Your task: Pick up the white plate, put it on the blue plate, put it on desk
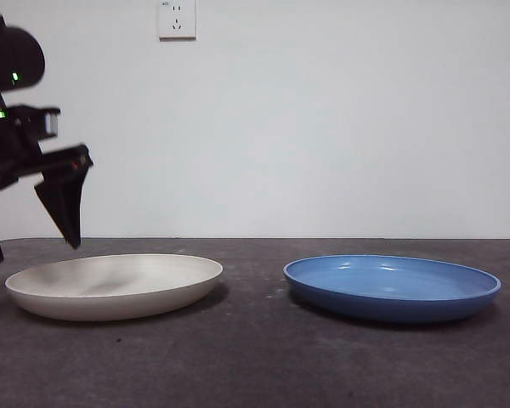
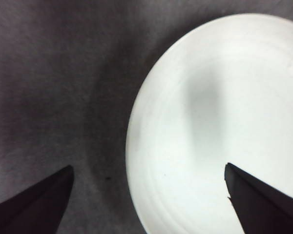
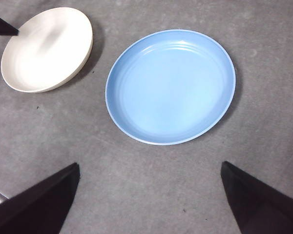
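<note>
White plate [image 1: 115, 286] on tabletop [image 1: 255, 357] just below left end effector [image 2: 149, 178], jaws spread astride its rim, blue plate [image 3: 170, 86] apart, under released right end effector [image 3: 149, 168].
</note>
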Robot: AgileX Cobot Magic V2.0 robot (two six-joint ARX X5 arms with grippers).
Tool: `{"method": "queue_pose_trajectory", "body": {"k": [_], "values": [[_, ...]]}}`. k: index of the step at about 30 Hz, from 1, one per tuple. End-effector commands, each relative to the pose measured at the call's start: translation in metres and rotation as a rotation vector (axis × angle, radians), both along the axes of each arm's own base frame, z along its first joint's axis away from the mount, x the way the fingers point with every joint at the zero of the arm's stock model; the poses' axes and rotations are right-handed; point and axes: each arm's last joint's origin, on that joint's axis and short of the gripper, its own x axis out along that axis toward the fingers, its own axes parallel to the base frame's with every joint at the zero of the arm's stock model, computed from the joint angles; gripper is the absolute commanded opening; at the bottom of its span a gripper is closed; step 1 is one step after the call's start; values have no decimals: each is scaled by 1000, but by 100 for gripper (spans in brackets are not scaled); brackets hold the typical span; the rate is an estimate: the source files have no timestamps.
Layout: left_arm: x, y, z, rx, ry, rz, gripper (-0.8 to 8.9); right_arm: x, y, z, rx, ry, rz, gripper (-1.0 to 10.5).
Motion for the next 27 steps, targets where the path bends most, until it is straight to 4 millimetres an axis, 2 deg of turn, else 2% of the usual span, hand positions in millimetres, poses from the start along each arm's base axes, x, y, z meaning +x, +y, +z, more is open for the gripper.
{"method": "queue_pose_trajectory", "body": {"k": [1, 5, 8, 10, 20, 27], "values": [[10, -2, -5, 9, -6, -9, 491, 1, 0, 7, 8, -22, -4, 464], [14, -2, -17, 15, 29, -7, 485, 1, 0, 7, 8, -22, -5, 464], [15, -2, -23, 18, 52, -7, 422, 1, 0, 7, 8, -22, -4, 464], [15, -2, -26, 17, 65, 0, 418, 1, 0, 7, 8, -22, -5, 464], [15, -2, -27, 20, 75, 18, 21, 1, 0, 7, 7, -22, -5, 464], [14, -1, -23, 11, 76, 41, 9, 1, 0, 7, 7, -22, -4, 464]]}}
